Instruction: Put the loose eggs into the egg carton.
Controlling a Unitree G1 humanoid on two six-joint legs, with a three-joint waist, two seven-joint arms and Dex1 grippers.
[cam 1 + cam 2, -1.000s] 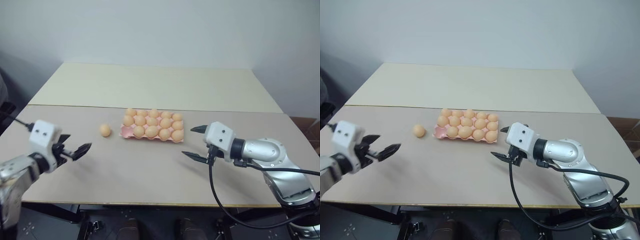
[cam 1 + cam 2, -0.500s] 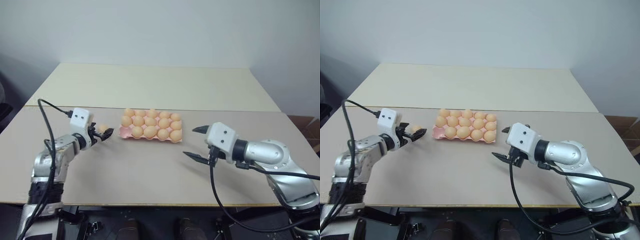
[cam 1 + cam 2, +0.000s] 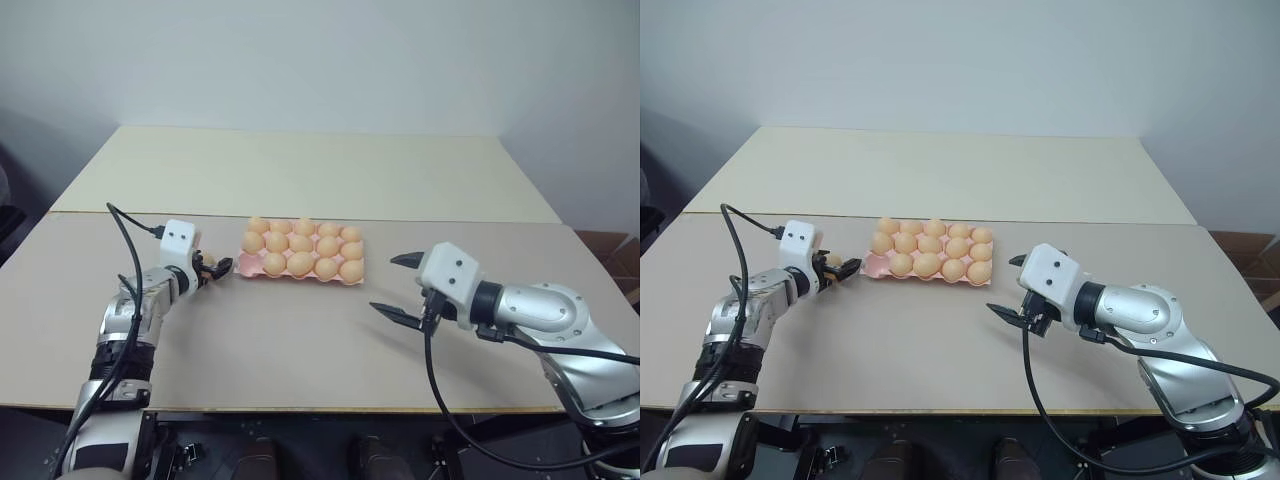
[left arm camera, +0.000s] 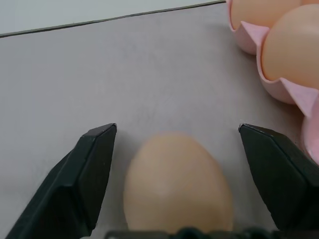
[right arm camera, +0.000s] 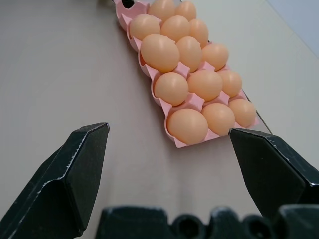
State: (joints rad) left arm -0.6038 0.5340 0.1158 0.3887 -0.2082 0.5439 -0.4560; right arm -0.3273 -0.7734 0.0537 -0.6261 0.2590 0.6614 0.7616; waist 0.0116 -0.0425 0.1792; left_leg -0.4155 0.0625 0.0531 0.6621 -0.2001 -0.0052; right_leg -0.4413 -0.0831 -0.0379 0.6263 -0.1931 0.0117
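Left gripper (image 4: 177, 149) straddles the last loose egg (image 4: 177, 186), fingers not yet touching it, long axis pointing ahead, just off the egg carton (image 3: 243, 263) left edge; right gripper (image 3: 398, 287) hangs open, farther off.

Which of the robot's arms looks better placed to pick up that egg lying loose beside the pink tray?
Left. Its left gripper already has the loose egg between open fingers, beside the egg carton. The right gripper hovers open on the carton's right side.
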